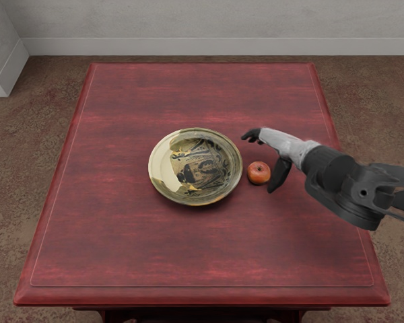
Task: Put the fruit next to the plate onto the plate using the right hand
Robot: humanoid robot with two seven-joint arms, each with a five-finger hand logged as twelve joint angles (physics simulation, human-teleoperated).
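Observation:
A small round red-orange fruit (258,173) lies on the red table just right of a shiny golden plate (163,176). My right hand (266,159) comes in from the right edge and hovers right beside the fruit. Its fingers are spread, the thumb (279,176) hanging down just right of the fruit and the other fingers (252,136) reaching past it at the far side. Nothing is held. The fruit sits in the gap between thumb and fingers, apart from the plate's rim.
The red wooden table (121,235) has a raised border all round. My dark forearm (350,185) crosses the table's right edge. Brown carpet and a pale wall lie beyond.

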